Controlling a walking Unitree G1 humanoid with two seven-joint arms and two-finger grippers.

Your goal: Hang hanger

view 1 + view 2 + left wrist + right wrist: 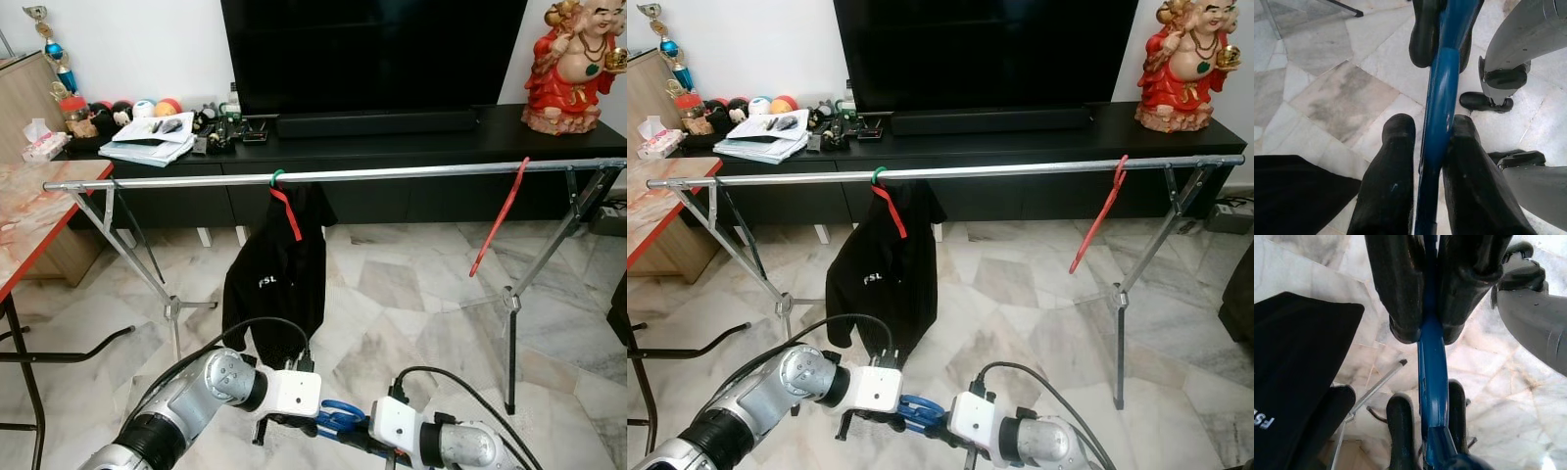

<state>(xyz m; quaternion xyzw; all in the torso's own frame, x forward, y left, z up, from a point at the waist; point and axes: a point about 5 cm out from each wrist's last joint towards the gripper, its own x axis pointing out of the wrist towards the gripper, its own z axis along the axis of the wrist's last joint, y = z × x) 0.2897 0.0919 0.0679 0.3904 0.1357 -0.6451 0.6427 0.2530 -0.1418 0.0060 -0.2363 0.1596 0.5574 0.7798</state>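
Low in front of the robot, above the pale marble floor, both silver arms meet around a blue plastic hanger. Its left pincer is loosely open around one blue bar of that hanger, the two black fingers standing on either side, and the right pincer is clenched on the same bar just beyond, its fingers facing the other pair. So the hanger is held by the right pincer, well below the long silver metal clothes rail that spans the room on splayed legs. On that rail, left of its middle, a black jacket with small white lettering hangs from a red hanger with a green hook; toward the right end a bare red plastic hanger dangles at a slant. Behind the rail stands a low black TV surface carrying a large dark television, a red and gold laughing figurine, and, at its left end, papers and coloured balls. A red-edged marble-patterned surface stands at the left.
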